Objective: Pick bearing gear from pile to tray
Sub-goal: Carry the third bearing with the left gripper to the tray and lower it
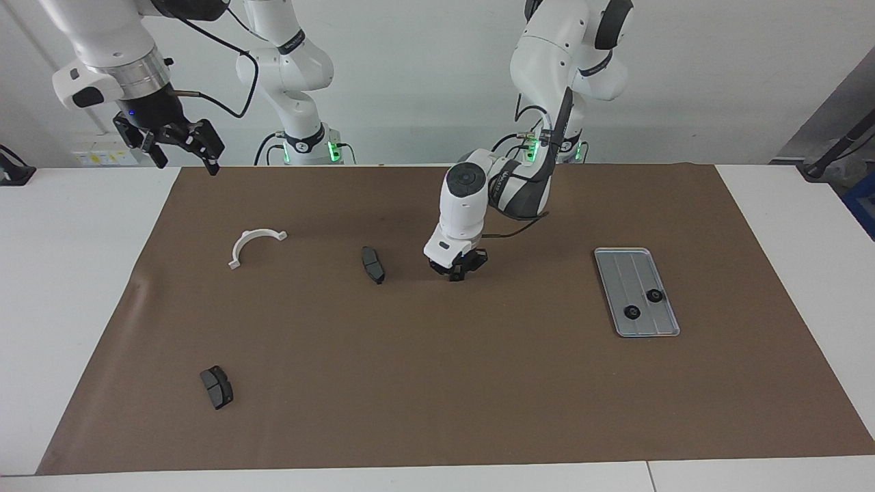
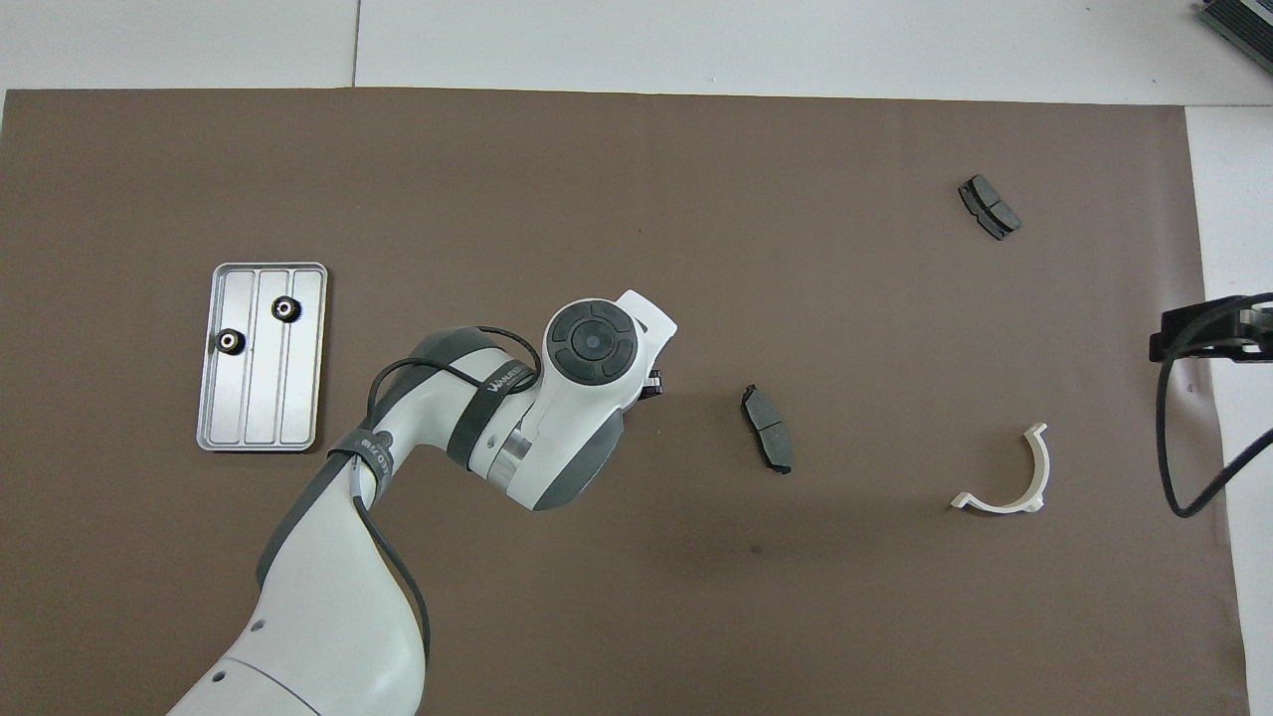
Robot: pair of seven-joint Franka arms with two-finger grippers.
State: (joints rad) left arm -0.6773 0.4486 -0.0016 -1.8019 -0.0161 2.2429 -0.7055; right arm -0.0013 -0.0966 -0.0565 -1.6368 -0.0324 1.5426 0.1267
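My left gripper (image 1: 456,275) is down on the brown mat mid-table, its fingertips shut on a small black bearing gear that shows only as a dark bit between them. In the overhead view the wrist covers the left gripper (image 2: 651,383) almost entirely. The silver tray (image 1: 618,270) (image 2: 298,398) lies toward the left arm's end and holds two black gears (image 1: 654,296) (image 1: 633,313). My right gripper (image 1: 181,147) hangs open, high over the mat's corner at the right arm's end, and waits.
A dark grey pad (image 1: 372,264) (image 2: 767,429) lies on the mat beside the left gripper. A second pad (image 1: 217,387) (image 2: 989,207) lies farther from the robots, toward the right arm's end. A white curved bracket (image 1: 246,237) (image 2: 995,505) rests at that end.
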